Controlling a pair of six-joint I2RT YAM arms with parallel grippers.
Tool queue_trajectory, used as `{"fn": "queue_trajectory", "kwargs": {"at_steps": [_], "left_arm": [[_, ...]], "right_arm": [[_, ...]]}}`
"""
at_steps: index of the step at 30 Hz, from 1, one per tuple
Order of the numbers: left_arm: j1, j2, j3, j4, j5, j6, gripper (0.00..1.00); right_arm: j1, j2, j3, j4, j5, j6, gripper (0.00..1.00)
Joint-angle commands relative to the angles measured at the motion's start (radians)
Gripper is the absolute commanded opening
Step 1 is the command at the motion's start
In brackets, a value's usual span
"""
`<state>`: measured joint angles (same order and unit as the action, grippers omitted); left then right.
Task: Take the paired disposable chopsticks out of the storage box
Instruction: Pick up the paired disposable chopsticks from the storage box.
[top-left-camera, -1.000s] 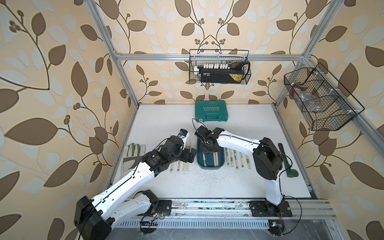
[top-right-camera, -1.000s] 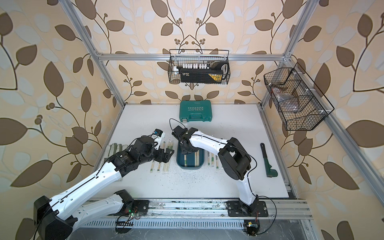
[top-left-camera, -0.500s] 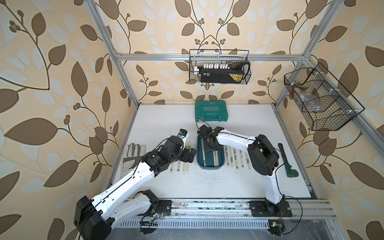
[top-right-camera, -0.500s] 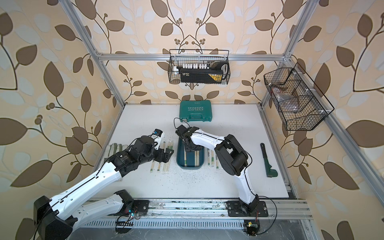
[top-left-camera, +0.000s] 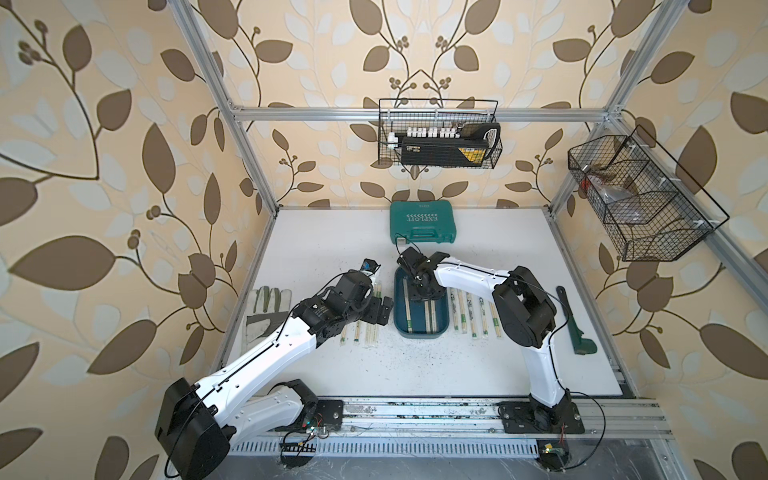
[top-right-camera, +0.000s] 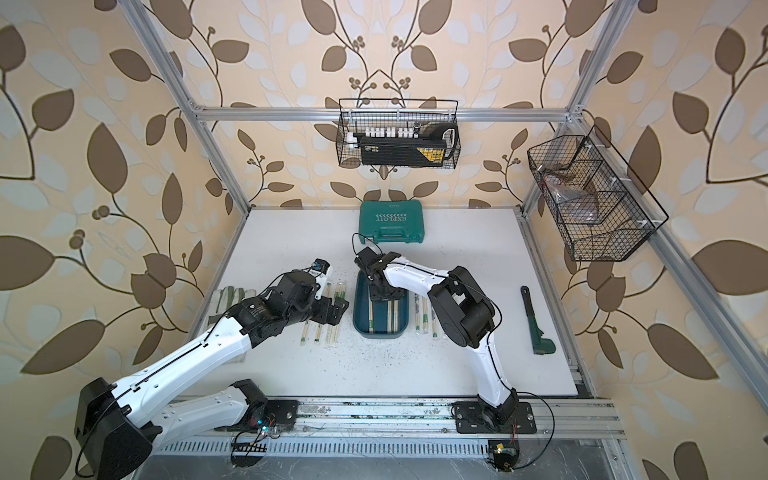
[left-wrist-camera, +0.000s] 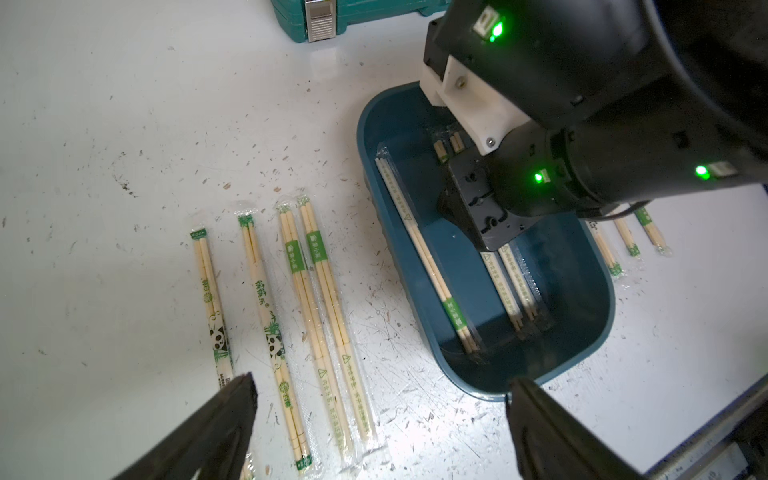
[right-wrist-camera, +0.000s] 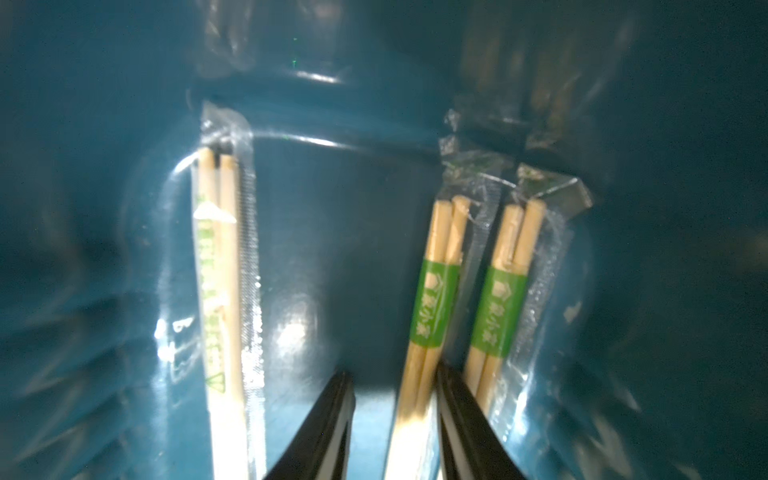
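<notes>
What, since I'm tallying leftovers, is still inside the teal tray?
Three wrapped chopstick pairs lie in the storage box: one pair alone, two side by side. The right gripper, reaching in astride one of those two, hides their middles; anything beneath it cannot be seen.

A robot test cell: aluminium frame (top-left-camera: 311, 111), leaf-wallpapered walls (top-left-camera: 104, 166), white worktable (top-left-camera: 415, 374).
</notes>
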<state>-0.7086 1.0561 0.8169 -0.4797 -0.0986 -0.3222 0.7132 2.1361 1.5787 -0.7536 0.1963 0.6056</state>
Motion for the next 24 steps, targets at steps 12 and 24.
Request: {"fn": "queue_trajectory", "kwargs": {"at_steps": [12, 24], "left_arm": [[-0.008, 0.007, 0.067, -0.016, -0.018, 0.017, 0.97], [-0.008, -0.006, 0.054, -0.019, -0.02, 0.003, 0.97]], "right_arm": [[-0.041, 0.06, -0.036, 0.091, -0.19, 0.064, 0.45], [-0.038, 0.061, -0.043, 0.052, -0.093, 0.071, 0.12]]}}
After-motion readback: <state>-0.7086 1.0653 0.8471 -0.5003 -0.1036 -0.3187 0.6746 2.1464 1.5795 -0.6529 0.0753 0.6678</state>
